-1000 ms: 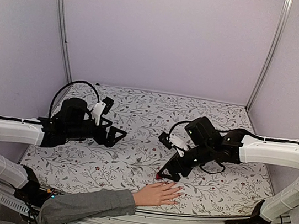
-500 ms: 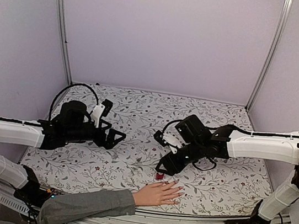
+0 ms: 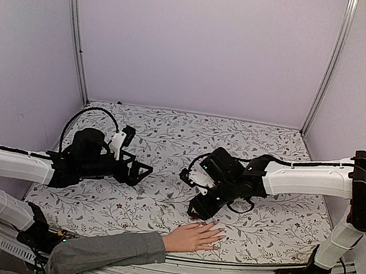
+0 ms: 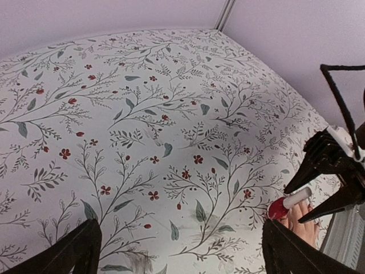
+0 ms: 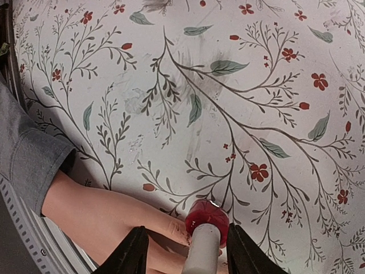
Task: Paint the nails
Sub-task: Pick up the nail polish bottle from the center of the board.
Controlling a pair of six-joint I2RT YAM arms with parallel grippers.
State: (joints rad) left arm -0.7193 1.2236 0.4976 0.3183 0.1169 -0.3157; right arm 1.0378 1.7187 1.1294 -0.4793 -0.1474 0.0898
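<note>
Lilac walls close in a table [image 3: 170,132] covered in white cloth printed with green sprigs and small red flowers.

We note a pale hand [image 3: 195,237] lying flat at the near edge. Its grey sleeve [image 3: 105,252] comes in from the lower left and its fingers are spread toward the right.

The nails [image 3: 221,235] are at those fingertips, near the front rail. From above they look dark red, but the wrist views do not show them clearly.

A small red bottle [image 5: 206,217] stands on the cloth just beside the hand, on its far side, with its white cap [image 5: 202,254] on.

The right gripper [image 5: 186,237] is low over the bottle. Its jaws straddle the cap, one finger on each side, and we see a sliver of gap on both sides, so nothing is clamped.

The left gripper [image 3: 145,170] hangs above the cloth on the left, well apart from the hand and bottle. Its jaws are spread wide and hold nothing.
</note>
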